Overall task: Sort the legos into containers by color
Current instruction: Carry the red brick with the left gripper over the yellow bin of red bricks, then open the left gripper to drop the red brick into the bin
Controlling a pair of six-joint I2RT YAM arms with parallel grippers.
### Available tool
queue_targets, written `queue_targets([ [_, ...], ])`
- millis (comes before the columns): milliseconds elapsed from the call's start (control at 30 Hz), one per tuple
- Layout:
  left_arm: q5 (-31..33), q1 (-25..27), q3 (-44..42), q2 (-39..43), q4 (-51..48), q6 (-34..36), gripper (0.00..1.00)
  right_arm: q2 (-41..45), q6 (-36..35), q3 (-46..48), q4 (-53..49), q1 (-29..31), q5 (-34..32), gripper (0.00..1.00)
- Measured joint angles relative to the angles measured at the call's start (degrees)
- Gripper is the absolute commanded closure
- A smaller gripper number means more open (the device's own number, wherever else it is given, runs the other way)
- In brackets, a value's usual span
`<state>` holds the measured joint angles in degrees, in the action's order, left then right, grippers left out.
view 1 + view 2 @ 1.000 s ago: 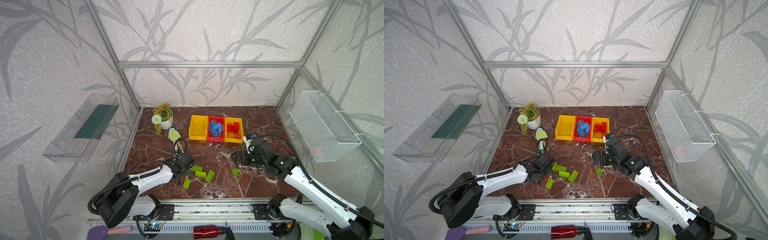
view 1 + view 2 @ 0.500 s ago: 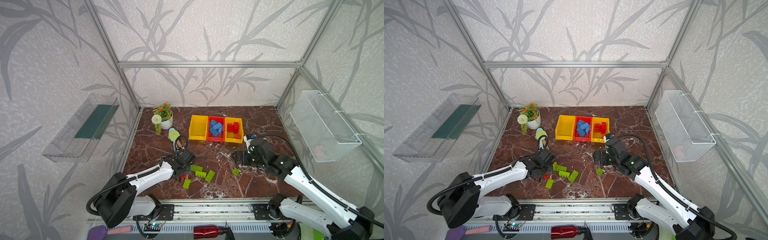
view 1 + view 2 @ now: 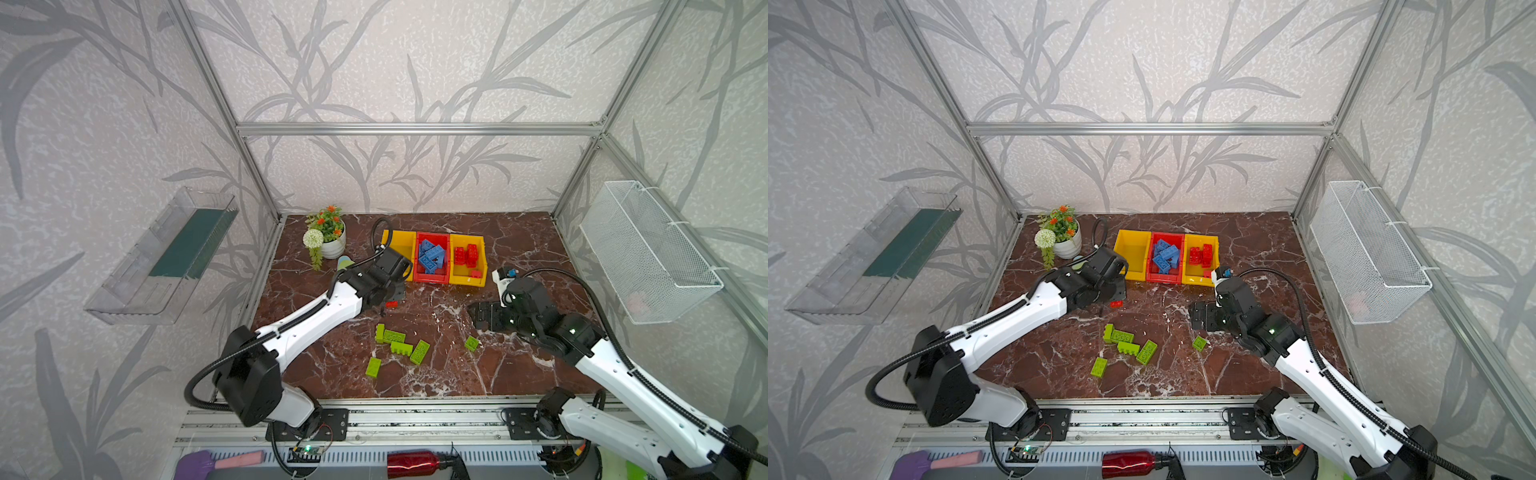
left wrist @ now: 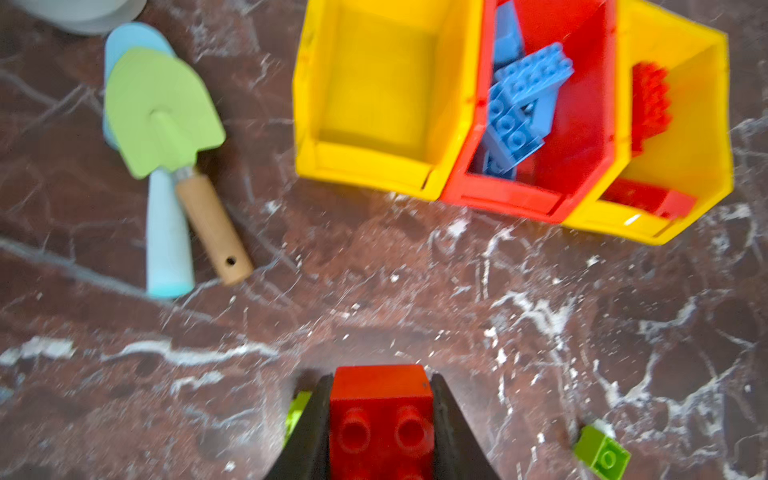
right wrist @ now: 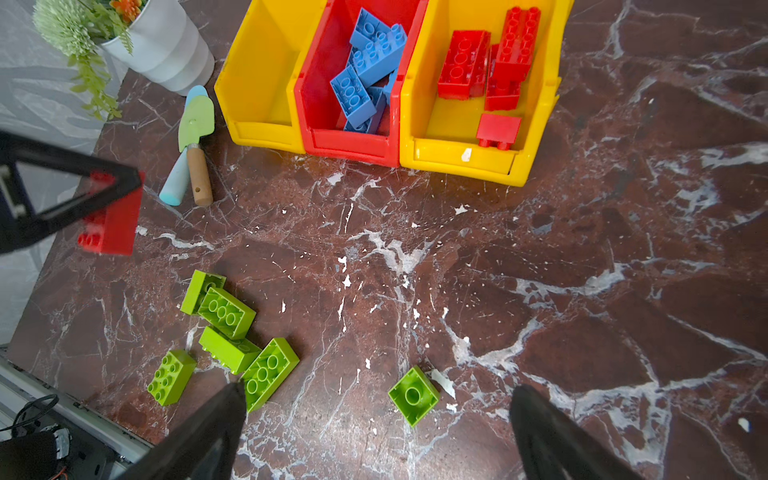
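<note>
**Marble top: red brick lifted, wrong-bin risk**

The red brick sits pinched by its sides in the left gripper, apparently clear of the table and short of the containers. Reds go in the far yellow bin. The empty yellow bin and the red bin of blues lie nearer, so an early release would likely missort. The right gripper, jaws spread wide near a small green brick, sits close to that route, so an arm clash is possible. Green bricks lie loose.

White pot of artificial flowers near a green-bladed, wooden-handled trowel on the brown marble table; white wire basket wall-mounted.
</note>
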<state>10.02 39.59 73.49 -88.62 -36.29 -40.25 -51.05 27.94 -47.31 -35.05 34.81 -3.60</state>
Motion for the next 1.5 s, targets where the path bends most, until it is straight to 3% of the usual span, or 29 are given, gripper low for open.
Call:
queue_targets([
  [267, -4.81, 0.46, 29.75, -22.75, -1.09, 5.18, 0.84, 5.11, -0.79, 0.04, -2.32, -2.62, -1.53, 0.01],
  [533, -11.58, 1.73, 68.04, -48.72, -6.36, 10.12, 0.84, 6.84, -1.31, 0.31, -3.02, -6.16, -1.44, 0.01],
  [633, -13.99, 1.97, 78.79, -56.78, -6.56, 11.06, 0.82, 6.84, -1.55, 0.35, -3.04, -6.88, -1.33, 0.01],
  [800, -16.13, 1.92, 81.29, -62.66, -4.66, 11.19, 0.78, 6.84, -2.08, 0.35, -3.65, -8.52, -1.25, 0.01],
  [967, -17.51, 1.88, 81.26, -65.11, -2.16, 11.04, 0.57, 6.84, -2.69, 0.35, -4.24, -10.64, -0.87, 0.01],
  [1033, -17.97, 1.84, 81.26, -65.22, -0.92, 11.02, 0.41, 6.84, -2.80, 0.35, -4.31, -11.23, -0.83, 0.01],
  [1133, -18.21, 1.70, 81.26, -65.22, 1.49, 10.71, 0.30, 6.84, -2.95, 0.35, -4.42, -11.69, -0.63, 0.01],
  [1367, -18.69, 1.60, 81.02, -64.83, 2.14, 10.47, 0.29, 6.88, -3.39, 0.35, -5.75, -11.89, -0.37, 0.01],
  [1500, -18.36, 1.62, 71.47, -58.71, 1.60, 9.35, 0.30, 7.10, -3.56, 0.35, -6.21, -11.89, -0.09, 0.01],
])
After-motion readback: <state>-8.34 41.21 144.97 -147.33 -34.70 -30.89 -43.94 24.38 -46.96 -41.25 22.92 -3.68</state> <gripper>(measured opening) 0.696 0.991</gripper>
